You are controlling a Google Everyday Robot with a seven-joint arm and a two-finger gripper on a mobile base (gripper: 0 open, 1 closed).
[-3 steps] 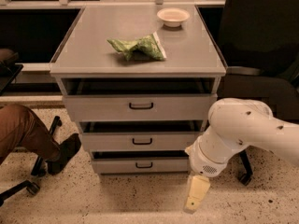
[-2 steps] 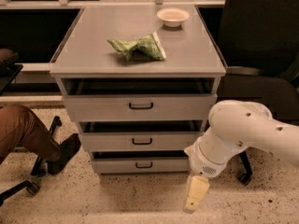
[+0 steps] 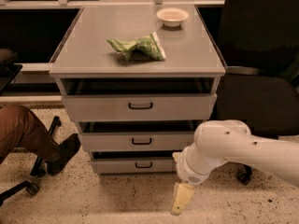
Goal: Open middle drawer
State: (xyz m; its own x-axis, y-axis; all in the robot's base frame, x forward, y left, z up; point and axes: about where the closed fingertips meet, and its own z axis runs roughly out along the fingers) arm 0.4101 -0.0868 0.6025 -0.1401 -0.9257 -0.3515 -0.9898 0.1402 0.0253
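Hanging cream claw [image 3: 180, 203] below-right of flat grey middle drawer [image 3: 107, 142].

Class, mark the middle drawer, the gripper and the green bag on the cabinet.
middle drawer [image 3: 141, 142]: camera view, front panel at its handle.
gripper [image 3: 178, 208]: camera view, pale tip, low near the floor [image 3: 117, 195].
green bag [image 3: 138, 46]: camera view, crumpled middle.
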